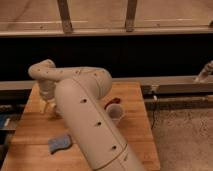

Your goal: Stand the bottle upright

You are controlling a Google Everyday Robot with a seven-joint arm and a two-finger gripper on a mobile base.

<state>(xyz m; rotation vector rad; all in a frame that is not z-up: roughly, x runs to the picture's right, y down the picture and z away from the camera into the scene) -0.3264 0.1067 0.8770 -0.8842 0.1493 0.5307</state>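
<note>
The bottle does not show; it is either hidden behind my arm or out of view. My gripper (49, 106) hangs from the wrist over the far left part of the wooden table (30, 132), low above its surface. My thick white arm (85, 115) runs across the middle of the view and hides much of the table. A translucent plastic cup (115, 112) stands upright just right of the arm.
A flat dark bar with red (116, 100) lies behind the cup. A blue cloth-like thing (60, 142) lies at the front left of the table. A dark wall and a rail (175, 82) run behind the table. Speckled floor (185, 135) lies to the right.
</note>
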